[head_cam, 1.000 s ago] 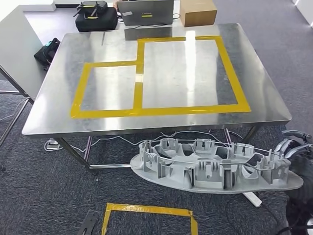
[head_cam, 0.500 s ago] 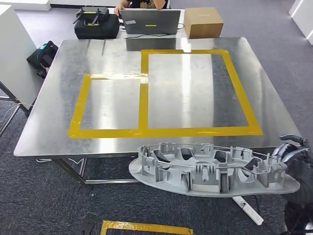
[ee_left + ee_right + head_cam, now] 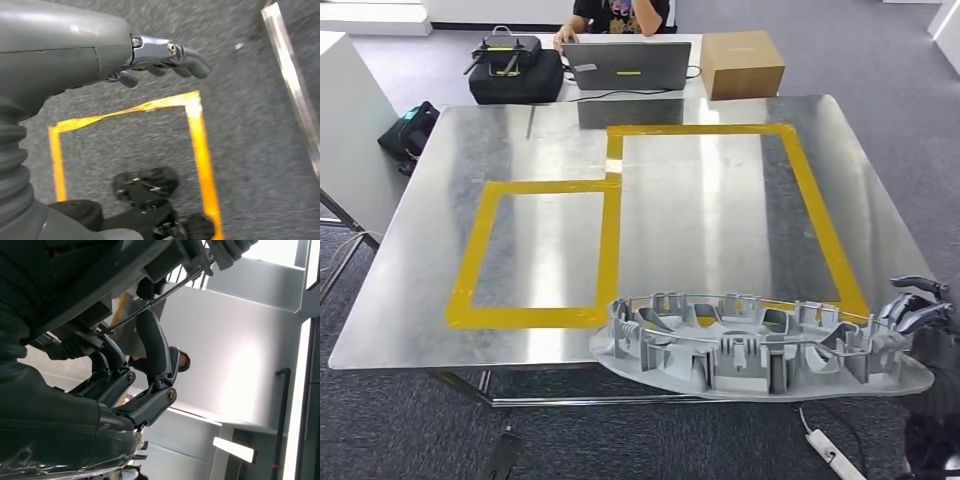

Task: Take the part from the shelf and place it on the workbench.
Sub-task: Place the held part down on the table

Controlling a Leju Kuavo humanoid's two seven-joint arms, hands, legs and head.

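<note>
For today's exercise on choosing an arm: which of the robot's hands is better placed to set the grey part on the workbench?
The right hand. It grips the end of the grey part, which hangs at the workbench edge. The left hand holds nothing, over the carpet.

Grey carpet (image 3: 388, 420) underfoot, yellow floor tape (image 3: 200, 150), and a white wall (image 3: 365, 12) behind.

Workbench (image 3: 433, 300) bare; laptop (image 3: 626, 65), box (image 3: 741, 63) (far edge).
</note>
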